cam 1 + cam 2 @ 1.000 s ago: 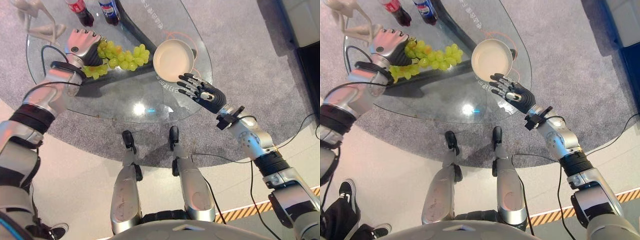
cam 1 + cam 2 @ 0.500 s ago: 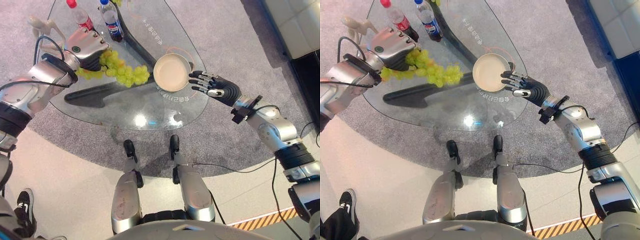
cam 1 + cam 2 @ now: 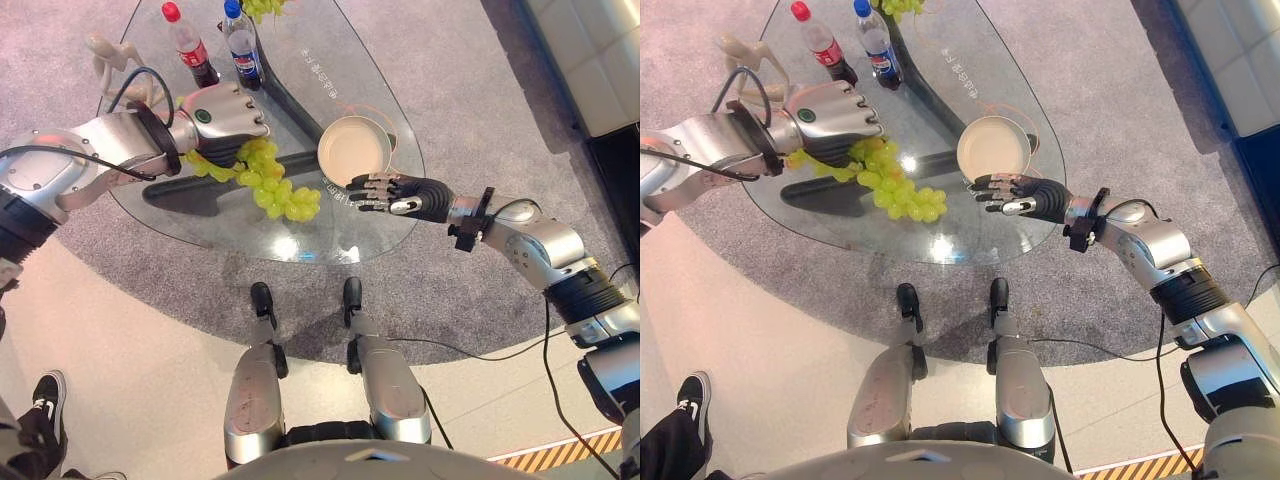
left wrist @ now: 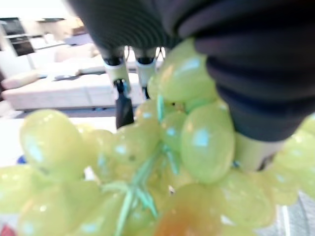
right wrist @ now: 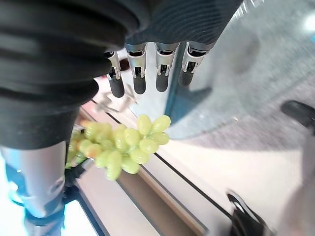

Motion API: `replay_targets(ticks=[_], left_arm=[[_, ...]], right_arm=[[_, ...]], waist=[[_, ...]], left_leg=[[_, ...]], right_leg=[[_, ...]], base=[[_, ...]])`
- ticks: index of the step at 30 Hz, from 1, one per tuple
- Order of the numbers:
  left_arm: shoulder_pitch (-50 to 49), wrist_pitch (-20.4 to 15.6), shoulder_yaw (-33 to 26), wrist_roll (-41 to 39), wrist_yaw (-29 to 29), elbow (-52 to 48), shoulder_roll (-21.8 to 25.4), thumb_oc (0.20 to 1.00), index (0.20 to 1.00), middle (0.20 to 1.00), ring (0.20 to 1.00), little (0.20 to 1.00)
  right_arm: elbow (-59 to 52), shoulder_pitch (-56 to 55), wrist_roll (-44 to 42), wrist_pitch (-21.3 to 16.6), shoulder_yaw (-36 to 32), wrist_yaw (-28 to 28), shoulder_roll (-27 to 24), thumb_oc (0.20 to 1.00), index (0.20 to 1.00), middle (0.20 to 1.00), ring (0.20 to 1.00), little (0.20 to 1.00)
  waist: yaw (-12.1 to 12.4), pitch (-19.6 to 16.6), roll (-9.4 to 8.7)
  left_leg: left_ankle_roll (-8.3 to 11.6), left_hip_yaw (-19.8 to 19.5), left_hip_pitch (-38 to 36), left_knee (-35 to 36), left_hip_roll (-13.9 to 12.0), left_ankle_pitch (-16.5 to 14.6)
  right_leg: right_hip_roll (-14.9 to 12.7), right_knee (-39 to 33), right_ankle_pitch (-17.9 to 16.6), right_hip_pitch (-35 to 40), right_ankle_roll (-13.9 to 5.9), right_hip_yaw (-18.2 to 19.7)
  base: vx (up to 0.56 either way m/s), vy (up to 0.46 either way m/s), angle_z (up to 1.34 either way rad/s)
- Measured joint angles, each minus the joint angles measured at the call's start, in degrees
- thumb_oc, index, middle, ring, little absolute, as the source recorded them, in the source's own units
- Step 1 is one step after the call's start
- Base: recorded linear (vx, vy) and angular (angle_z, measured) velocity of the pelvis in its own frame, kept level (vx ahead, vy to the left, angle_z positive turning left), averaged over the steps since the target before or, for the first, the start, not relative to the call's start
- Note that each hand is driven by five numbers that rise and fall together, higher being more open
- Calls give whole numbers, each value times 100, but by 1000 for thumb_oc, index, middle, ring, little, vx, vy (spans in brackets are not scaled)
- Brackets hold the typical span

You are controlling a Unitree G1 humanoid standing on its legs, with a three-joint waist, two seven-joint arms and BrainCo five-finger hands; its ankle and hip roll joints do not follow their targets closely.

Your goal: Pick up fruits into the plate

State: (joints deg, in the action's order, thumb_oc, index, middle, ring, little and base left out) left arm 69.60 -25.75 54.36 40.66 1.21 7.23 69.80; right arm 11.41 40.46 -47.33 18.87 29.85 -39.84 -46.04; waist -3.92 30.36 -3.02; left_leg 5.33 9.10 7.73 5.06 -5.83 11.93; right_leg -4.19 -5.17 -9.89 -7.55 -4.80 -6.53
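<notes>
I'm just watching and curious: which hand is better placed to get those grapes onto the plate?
The left hand: its fingers are already curled round the green grapes, hanging above the glass table. The right hand is open beside the plate, holding nothing.

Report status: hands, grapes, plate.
Left hand shut on grapes, bunch hanging above the glass table. Right hand open beside the empty plate. Nothing between bunch and plate.

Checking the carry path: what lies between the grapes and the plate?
Only bare glass table separates the grapes, held in the left hand, from the plate, as the left eye view shows. The right hand hovers beside the plate.
</notes>
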Motion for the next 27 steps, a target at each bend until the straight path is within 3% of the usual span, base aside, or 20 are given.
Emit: replay_targets(ticks=[10,17,27], left_arm=[[38,-159,218,-2,61,-582,-137,200,200,200,200,200],[37,-243,216,-3,184,-1013,-434,200,200,200,200,200],[35,-326,220,-5,292,-1218,-638,200,200,200,200,200]], right_arm=[[-65,-90,-335,673,285,-277,375,1000,1000,1000,1000,1000],[-57,-257,-326,733,501,-290,414,1000,1000,1000,1000,1000],[-122,-317,-334,770,654,-421,435,1000,1000,1000,1000,1000]], waist=[[59,-35,108],[78,-180,389],[65,-204,432]], left_leg=[[5,-121,108,1,16,-4],[-37,-216,251,1,59,28],[-43,-220,252,1,91,32]], right_leg=[[-19,-1,3,-46,1,-96],[-59,-1,20,-129,-20,-194],[-92,-1,29,-125,-33,-200]], base=[[-27,22,5],[-15,7,7],[0,0,0]])
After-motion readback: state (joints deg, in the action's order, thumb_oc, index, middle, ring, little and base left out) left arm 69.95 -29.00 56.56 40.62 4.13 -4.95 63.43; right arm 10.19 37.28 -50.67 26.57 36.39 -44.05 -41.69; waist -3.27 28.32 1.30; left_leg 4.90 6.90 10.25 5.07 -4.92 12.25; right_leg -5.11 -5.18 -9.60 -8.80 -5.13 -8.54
